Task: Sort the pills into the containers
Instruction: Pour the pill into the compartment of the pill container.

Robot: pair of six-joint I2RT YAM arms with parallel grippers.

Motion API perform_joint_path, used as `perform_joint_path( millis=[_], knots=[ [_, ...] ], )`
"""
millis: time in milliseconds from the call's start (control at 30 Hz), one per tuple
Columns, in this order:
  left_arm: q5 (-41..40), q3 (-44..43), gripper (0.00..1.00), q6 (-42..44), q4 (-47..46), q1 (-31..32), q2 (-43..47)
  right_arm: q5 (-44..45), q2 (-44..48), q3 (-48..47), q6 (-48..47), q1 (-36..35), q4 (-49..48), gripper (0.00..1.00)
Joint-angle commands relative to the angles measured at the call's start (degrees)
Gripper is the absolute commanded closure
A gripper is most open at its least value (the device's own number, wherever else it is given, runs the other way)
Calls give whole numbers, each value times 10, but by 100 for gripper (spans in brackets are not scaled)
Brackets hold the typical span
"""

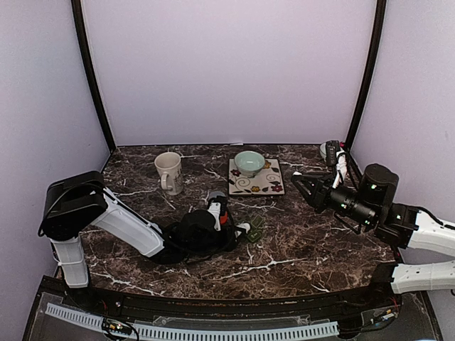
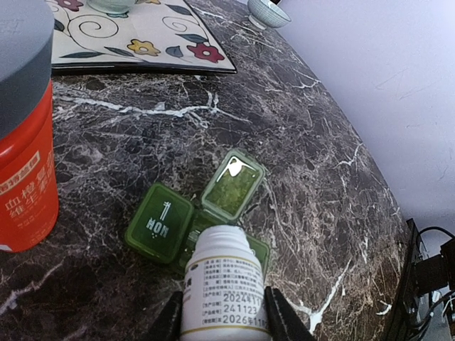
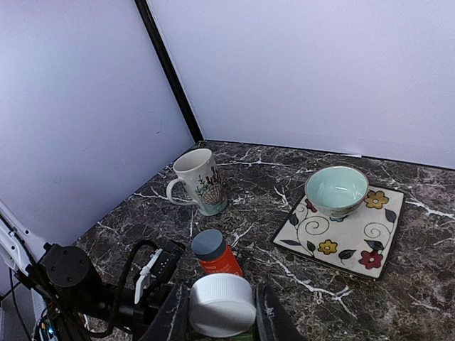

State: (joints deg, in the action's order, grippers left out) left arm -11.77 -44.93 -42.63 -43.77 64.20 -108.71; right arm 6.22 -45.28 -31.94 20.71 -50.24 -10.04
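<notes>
I am watching the left wrist view, where the left gripper (image 2: pixel 224 316) is clamping a white pill bottle (image 2: pixel 224 280) by its labelled body. The bottle's top end is pointing at the dark green pill-box strip (image 2: pixel 229 189), which is lying on the marble table (image 2: pixel 320 177) just ahead of the fingers. One compartment is standing open, its lid marked MON folded out flat beside it. A pale patch inside could be a pill or glare; I cannot tell. An orange bottle (image 2: pixel 25 142) with a grey lid is crowding in near the strip. The right gripper (image 3: pixel 222 316) is gripping a white cap (image 3: pixel 222 302), well apart on the right side. Beyond, a floral square plate (image 1: pixel 266 181) is carrying a pale green bowl (image 1: pixel 249 162), a beige mug (image 1: pixel 168 172) is standing to its left, and a second small bowl (image 1: pixel 327 149) is sitting half hidden behind the right arm.
</notes>
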Motion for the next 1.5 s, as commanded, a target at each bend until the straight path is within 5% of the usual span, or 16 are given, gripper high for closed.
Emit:
perform_joint_path(
  millis=[0,700,1467],
  knots=[
    [-12,-12,100,9,10,4,28,-2,8,5,5,4,-13,100],
    [-10,15,100,-1,-31,6,31,-6,8,8,10,4,-10,100],
    [121,139,100,-46,-373,-19,-9,-21,22,6,21,2,-11,100]
  ],
)
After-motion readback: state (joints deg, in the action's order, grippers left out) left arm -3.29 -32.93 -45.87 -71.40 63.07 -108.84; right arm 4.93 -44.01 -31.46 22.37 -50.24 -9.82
